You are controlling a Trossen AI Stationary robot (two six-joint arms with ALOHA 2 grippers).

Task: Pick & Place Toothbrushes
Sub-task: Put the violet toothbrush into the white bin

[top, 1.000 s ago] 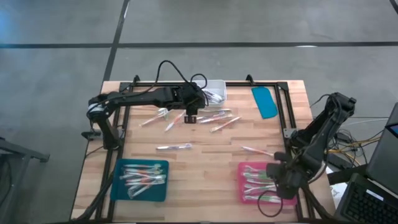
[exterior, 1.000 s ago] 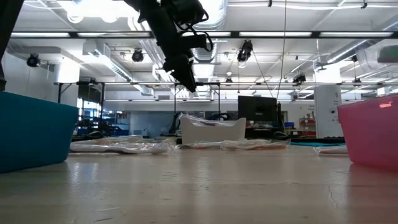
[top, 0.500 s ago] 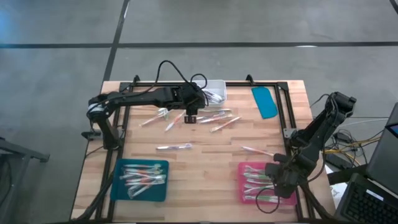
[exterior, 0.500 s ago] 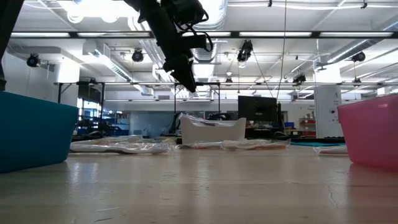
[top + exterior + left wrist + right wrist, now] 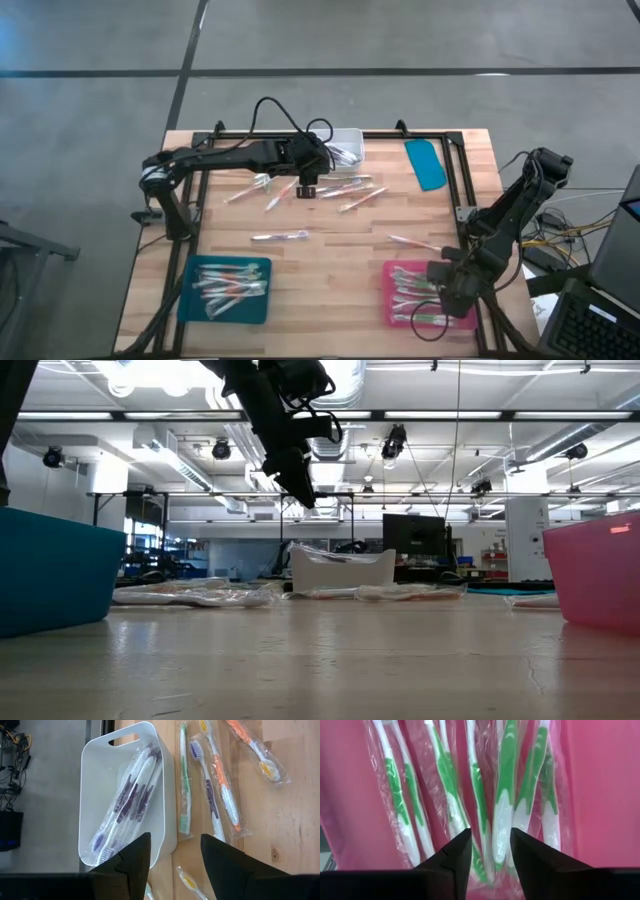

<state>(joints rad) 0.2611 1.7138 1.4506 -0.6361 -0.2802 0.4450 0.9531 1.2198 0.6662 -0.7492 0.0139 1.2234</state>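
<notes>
Since a second ago, only our right gripper (image 5: pixel 447 290) has crept along the pink tray (image 5: pixel 388 300). High view: left gripper (image 5: pixel 306 190) hovers beside the white bin (image 5: pixel 348 135), far from that tray. Right wrist: jaws apart, empty, over green toothbrushes (image 5: pixel 506 795) in the tray; a careless lift could snag their wrappers.

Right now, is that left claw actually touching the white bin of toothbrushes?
Apart. In the low view the left gripper hangs well above the white bin, with open room showing between them.
</notes>
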